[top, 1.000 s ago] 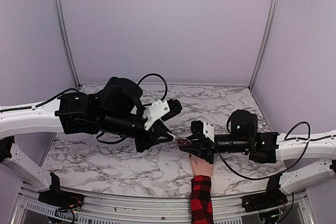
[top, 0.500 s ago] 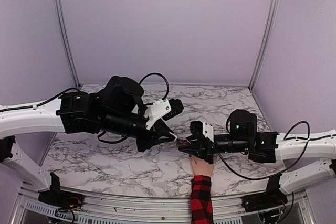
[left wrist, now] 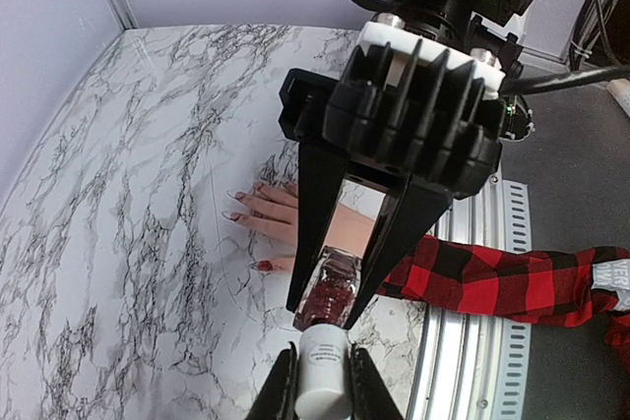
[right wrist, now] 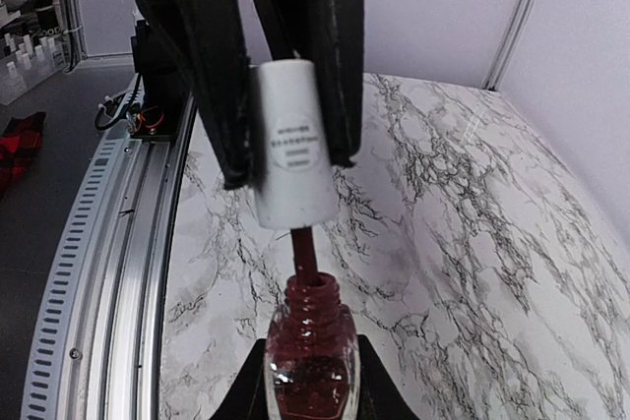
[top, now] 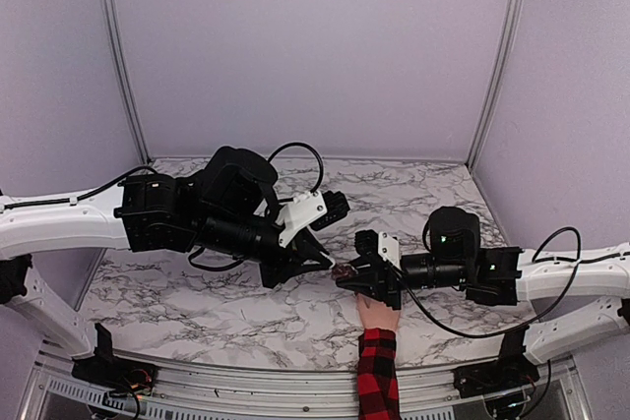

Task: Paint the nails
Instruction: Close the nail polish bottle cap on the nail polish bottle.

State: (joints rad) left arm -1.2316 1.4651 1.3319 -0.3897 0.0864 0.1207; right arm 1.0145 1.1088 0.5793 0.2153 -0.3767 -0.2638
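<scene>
Right end effector (left wrist: 323, 310) clamps polish bottle (right wrist: 313, 327), dark-red liquid (right wrist: 310, 386) inside; left end effector (right wrist: 290, 169) clamps white cap (right wrist: 292, 110).

Glossy glass bottle (right wrist: 313, 366), matt white cap (right wrist: 292, 145) (plastic), smooth marble-patterned table (top: 187, 307), cloth sleeve (left wrist: 492, 277)

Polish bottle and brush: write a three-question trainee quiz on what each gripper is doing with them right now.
1. True or false: the left gripper is open and the white cap lies loose on the table.
2. Where is the brush stem? A: in the neck of the polish bottle. B: lying flat on the table. C: pressed against the back wall.
3. Which gripper holds that bottle?

Key: 1 false, it is shut on the cap. 2 A. 3 the right gripper.
</scene>
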